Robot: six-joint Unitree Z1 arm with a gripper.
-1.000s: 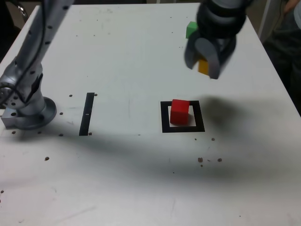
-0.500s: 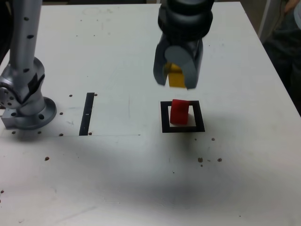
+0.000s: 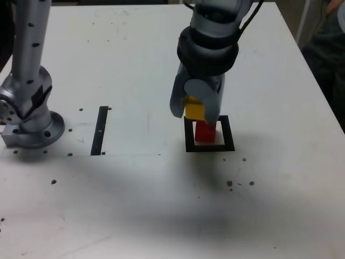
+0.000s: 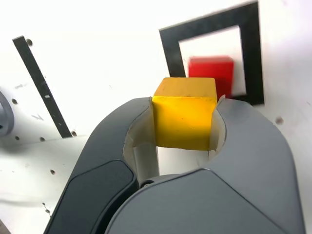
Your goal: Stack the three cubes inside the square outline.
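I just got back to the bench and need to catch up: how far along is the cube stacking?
The red cube sits inside the square outline. The gripper holds the yellow cube, not yet stacked. Left: yellow, then green, which neither view shows.

black strip (image 3: pixel 99 130) on white table (image 3: pixel 145 199), dark specks around

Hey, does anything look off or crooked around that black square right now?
Mildly: the red cube sits off-centre in the black square outline, nearer one side than the other. The yellow cube looks level in the gripper. Nothing looks spilled.
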